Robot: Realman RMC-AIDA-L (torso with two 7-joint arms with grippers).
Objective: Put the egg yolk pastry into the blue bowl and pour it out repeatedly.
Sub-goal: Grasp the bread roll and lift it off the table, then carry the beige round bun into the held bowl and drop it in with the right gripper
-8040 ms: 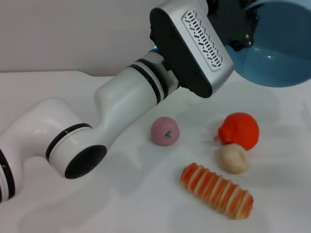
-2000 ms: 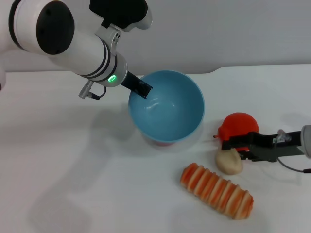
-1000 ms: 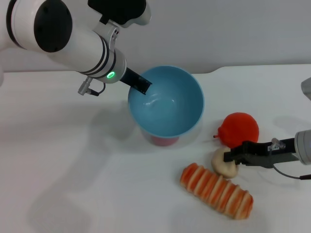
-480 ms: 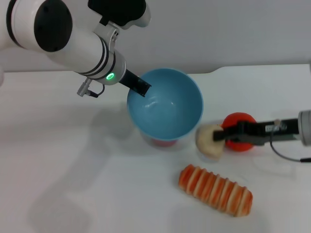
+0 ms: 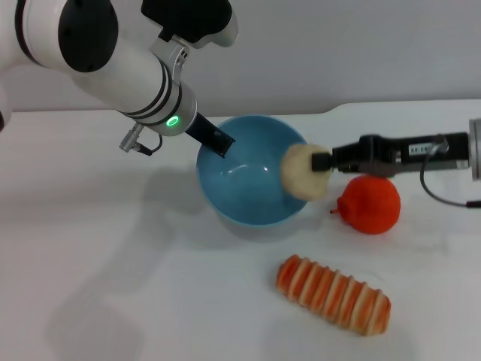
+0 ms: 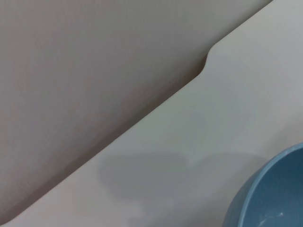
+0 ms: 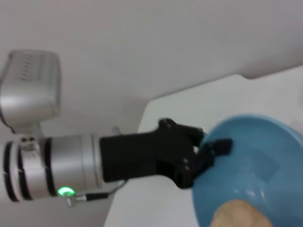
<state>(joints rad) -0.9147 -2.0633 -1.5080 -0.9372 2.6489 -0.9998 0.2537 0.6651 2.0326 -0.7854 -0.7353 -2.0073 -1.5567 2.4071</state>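
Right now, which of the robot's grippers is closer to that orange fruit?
The right. The right gripper, holding the egg yolk pastry at the blue bowl's rim, reaches just above the orange fruit. The left gripper grips the bowl's far edge.

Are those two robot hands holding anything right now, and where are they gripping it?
The left gripper pinches the blue bowl by its rim. The right gripper holds the egg yolk pastry by its side.

left arm (image 5: 113, 56): glossy white tube, black joint rings, green light, black wrist cap, thin grey cable
right arm (image 5: 421, 154): slim black bar, white label, looping grey cable
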